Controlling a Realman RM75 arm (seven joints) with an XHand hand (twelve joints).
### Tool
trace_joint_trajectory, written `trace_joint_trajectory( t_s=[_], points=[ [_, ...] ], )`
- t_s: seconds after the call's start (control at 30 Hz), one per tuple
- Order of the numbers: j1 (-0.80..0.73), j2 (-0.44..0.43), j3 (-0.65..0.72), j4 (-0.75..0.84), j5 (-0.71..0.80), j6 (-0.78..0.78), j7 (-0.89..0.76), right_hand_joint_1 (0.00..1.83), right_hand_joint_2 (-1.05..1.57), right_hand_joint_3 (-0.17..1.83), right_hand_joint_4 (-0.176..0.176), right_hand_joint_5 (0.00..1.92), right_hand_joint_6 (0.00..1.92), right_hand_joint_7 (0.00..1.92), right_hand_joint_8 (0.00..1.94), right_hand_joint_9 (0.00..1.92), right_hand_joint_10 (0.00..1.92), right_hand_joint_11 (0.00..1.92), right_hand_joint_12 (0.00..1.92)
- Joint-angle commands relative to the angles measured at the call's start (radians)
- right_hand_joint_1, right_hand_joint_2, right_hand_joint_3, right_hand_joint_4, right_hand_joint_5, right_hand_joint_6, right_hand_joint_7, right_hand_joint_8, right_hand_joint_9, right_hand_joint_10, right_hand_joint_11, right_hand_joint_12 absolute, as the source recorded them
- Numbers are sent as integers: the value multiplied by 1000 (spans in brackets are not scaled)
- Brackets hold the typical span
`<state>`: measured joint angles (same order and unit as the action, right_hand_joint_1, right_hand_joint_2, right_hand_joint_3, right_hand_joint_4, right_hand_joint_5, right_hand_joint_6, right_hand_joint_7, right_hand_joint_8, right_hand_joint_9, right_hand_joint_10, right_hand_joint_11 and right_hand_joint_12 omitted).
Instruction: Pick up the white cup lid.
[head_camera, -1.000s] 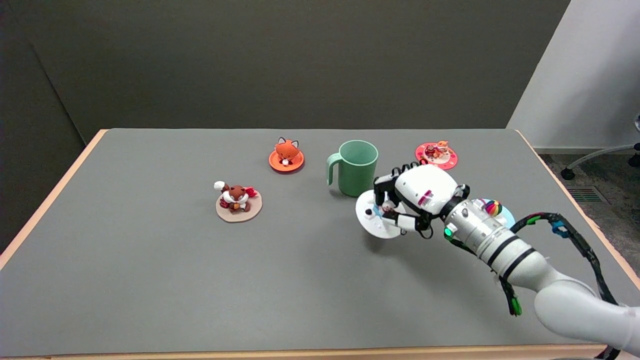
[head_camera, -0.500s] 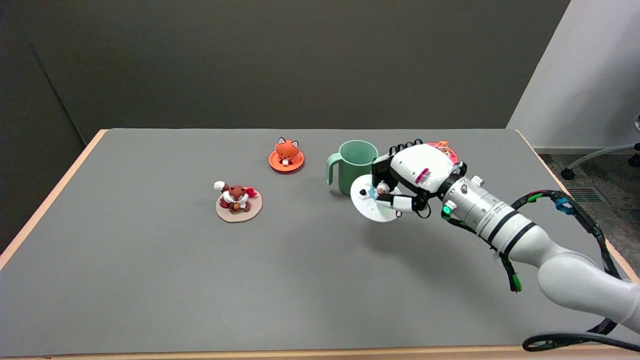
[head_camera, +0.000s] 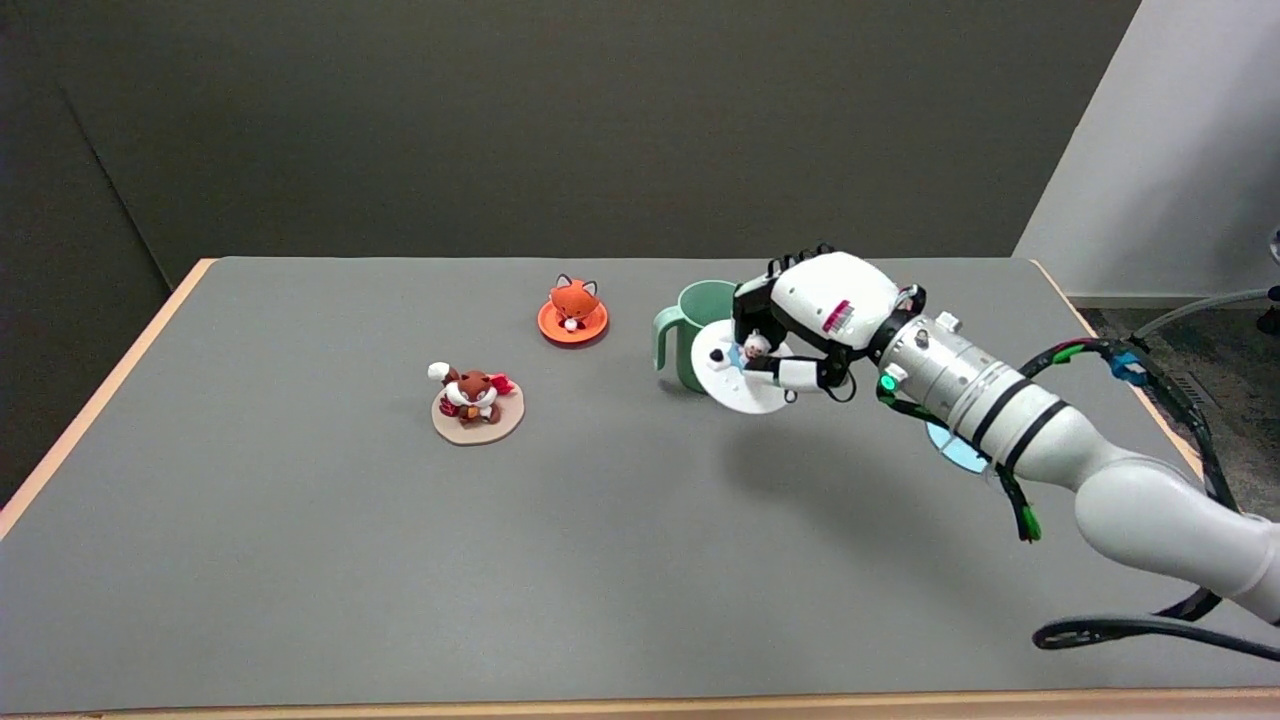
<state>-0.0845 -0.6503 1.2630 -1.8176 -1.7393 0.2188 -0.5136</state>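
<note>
- Right hand (head_camera: 815, 320) has risen and moved toward the far left since the earlier frames, carrying the white cup lid (head_camera: 738, 375) with it, clear of the table (head_camera: 300, 560).
- Its fingers are curled closed on the lid's small figure knob, thumb against the knob's near side.
- Tilted, the lid now hangs in front of the green mug (head_camera: 690, 325), overlapping its right side in the head view.
- A light blue lid (head_camera: 955, 452), hidden half a second ago, shows under the forearm.
- Both fox lids, orange (head_camera: 572, 308) and brown (head_camera: 477, 400), have not moved.
</note>
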Motion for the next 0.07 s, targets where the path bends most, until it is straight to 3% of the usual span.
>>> trace_joint_trajectory(
  t_s=[0.03, 0.07],
  points=[
    [282, 36, -183, 86, 15, -67, 22, 1256, 1061, 123, -176, 943, 1027, 984, 1007, 1044, 641, 900, 983],
    [308, 36, -207, 99, 15, -70, 27, 1256, 1061, 123, -176, 943, 1027, 984, 1007, 1044, 641, 900, 983]
  ],
)
